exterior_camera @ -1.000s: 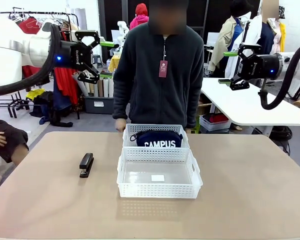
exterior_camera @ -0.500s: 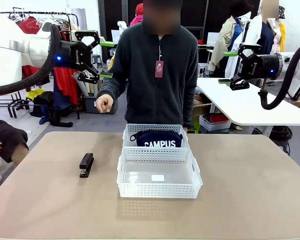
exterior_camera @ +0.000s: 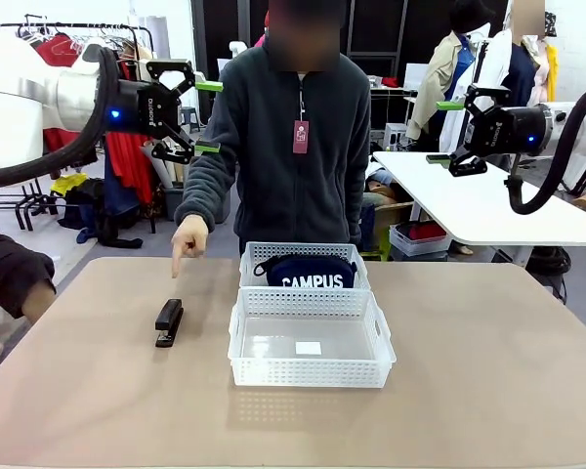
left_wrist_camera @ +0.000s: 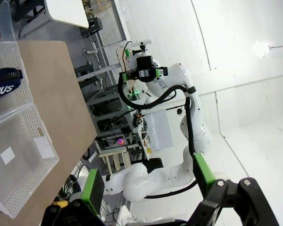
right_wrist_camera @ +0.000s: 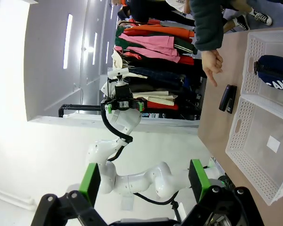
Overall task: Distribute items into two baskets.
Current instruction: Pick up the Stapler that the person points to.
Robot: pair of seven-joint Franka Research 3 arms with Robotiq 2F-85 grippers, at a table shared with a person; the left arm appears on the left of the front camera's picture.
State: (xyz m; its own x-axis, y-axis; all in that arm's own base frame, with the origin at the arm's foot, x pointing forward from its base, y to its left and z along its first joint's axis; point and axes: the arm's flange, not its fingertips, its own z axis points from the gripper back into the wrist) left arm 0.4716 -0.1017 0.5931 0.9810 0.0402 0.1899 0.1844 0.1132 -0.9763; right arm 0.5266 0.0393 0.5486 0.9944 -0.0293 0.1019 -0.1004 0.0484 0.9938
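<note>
A small black stapler (exterior_camera: 168, 321) lies on the table left of the baskets, also seen as the stapler (right_wrist_camera: 228, 99). The navy CAMPUS pouch (exterior_camera: 310, 270) lies in the far white basket (exterior_camera: 250, 256). The near white basket (exterior_camera: 311, 339) holds only a white label. My left gripper (exterior_camera: 209, 116) hangs open high at the left, well above the table. At the upper right, my right gripper (exterior_camera: 447, 131) is open too, holding nothing. A person's hand (exterior_camera: 187, 238) points down at the stapler. The left wrist view shows the pouch (left_wrist_camera: 4, 82) and the near basket (left_wrist_camera: 19, 160).
The person stands at the table's far edge behind the baskets. Another person's arm and knee (exterior_camera: 5, 278) show at the left edge. A white table (exterior_camera: 488, 205) stands behind at the right. Bare tabletop lies on both sides of the baskets.
The person's hand rose from the table's far edge, swung left and now points down at the stapler. Both arms stayed still.
</note>
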